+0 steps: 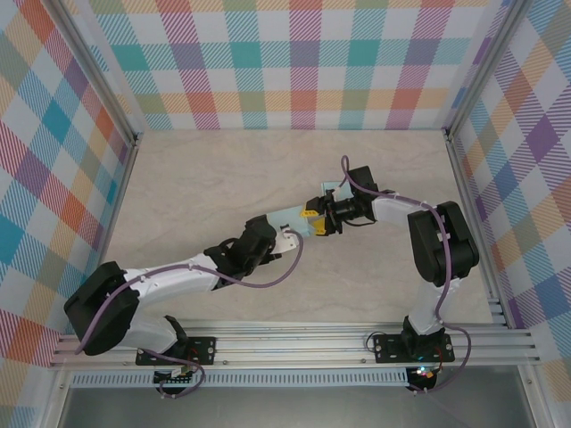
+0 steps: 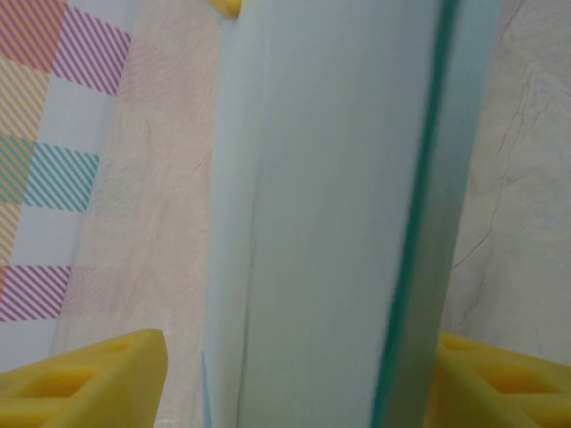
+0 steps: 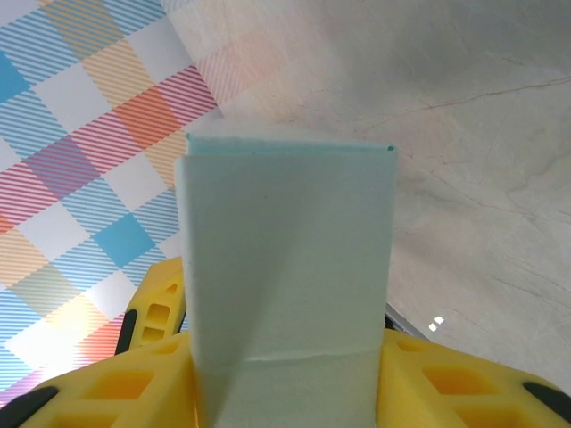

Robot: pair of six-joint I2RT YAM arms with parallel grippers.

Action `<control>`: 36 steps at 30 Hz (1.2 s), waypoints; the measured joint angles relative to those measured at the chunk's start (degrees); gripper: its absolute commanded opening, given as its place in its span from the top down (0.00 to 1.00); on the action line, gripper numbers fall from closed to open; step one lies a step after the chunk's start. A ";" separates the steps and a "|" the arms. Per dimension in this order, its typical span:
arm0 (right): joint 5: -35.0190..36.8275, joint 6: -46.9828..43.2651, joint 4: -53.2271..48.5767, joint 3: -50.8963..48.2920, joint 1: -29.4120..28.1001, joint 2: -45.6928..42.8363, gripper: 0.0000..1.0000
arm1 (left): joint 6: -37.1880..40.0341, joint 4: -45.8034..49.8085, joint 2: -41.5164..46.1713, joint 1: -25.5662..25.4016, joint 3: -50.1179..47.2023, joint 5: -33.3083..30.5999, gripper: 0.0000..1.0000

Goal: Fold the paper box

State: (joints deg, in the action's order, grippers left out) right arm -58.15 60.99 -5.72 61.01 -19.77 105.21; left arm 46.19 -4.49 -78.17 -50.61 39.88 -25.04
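Meeting at the paper box point(image 1: 296, 217) in mid-table

Seen from above, both arms reach inward over the pale table point(image 1: 196, 178). Their tips come together on the pale blue-green paper box, which lies a little right of the table's centre, well apart from the checked walls point(image 1: 303, 62). The left gripper point(image 1: 284, 235) comes at the box from the near left and the right gripper point(image 1: 314, 221) from the right. The two are just beside each other.

In the right wrist view, a flat panel of the box stands straight up between the yellow fingers point(image 3: 152, 348). Its two side edges touch them, but this pincer is opening and letting go of the panel. A crease crosses the panel low down.

In the left wrist view, the box runs up the frame between the yellow fingers point(image 2: 98, 374), with a darker green line along its right side. The right-hand finger meets the box's edge. On the left a strip of table shows between finger and box, so this pincer stands open around the box, not clamped.
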 measured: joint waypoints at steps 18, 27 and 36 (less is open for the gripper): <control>6.82 -9.64 -10.71 -3.89 5.95 -13.90 0.16 | 0.24 28.61 0.20 3.52 16.41 15.32 0.65; 21.03 -18.01 -19.54 -3.69 7.91 -25.29 0.01 | 2.75 47.54 -12.41 9.68 32.63 28.44 0.66; 28.94 -22.67 -21.46 -5.16 7.91 -31.82 0.00 | 6.69 55.65 -24.63 10.49 44.00 32.70 0.51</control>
State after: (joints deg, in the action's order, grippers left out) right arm -29.21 38.33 -27.18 55.86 -11.86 73.38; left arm 52.88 51.16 -102.80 -40.12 83.88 7.66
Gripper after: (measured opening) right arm 0.997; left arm 0.409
